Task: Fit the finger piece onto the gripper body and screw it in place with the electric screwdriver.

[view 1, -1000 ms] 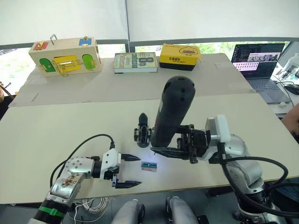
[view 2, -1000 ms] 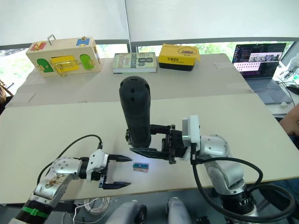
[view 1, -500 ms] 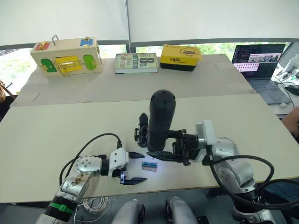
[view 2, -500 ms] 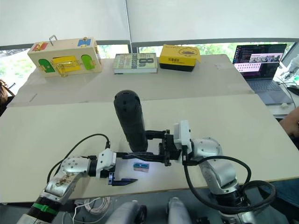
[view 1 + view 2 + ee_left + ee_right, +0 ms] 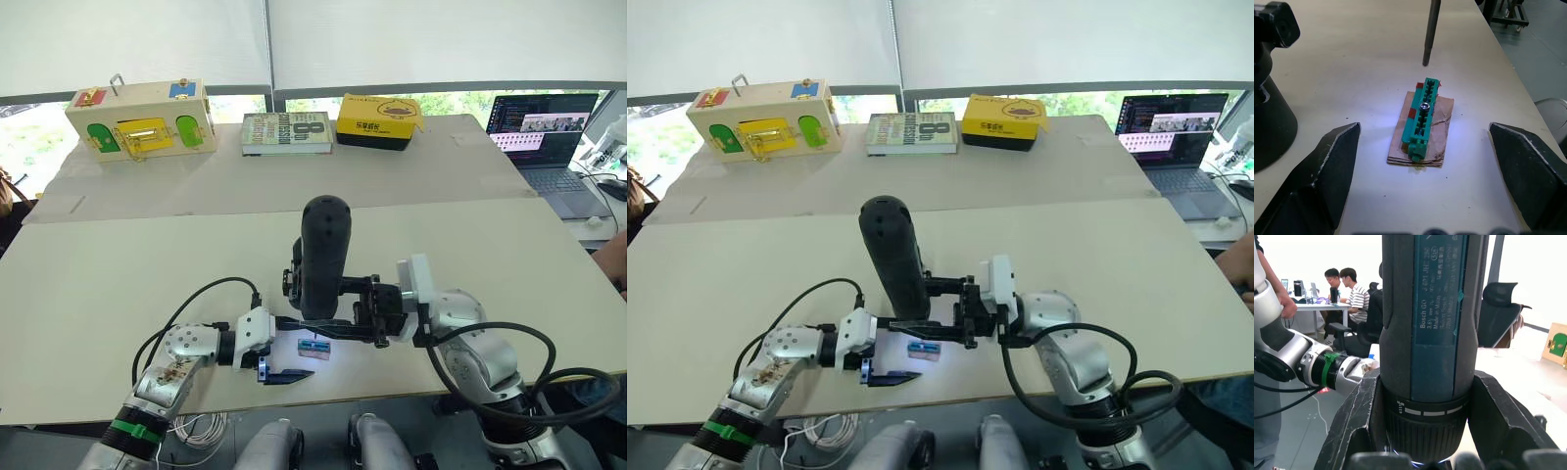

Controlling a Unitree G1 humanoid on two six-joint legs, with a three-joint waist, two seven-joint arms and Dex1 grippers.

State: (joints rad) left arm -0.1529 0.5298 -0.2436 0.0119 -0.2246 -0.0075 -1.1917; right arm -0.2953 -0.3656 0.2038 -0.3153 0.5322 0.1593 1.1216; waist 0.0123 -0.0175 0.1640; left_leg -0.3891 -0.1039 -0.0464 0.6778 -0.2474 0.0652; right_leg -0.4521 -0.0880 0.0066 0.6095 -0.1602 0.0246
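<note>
Screw pickup step — right claw (image 5: 328, 326) clamps electric screwdriver (image 5: 320, 257); left claw (image 5: 1425, 161) wide open, empty, straddling green screw strip (image 5: 1421, 119) — next: lower bit (image 5: 1430, 29) onto screw.

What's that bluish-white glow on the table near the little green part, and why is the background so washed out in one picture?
In the left wrist view, a glow pools on the table around the green-and-tan piece, under the metal bit; it likely comes from the electric screwdriver, whose base glows in the right wrist view. That view's background is blown out by bright window light.
</note>
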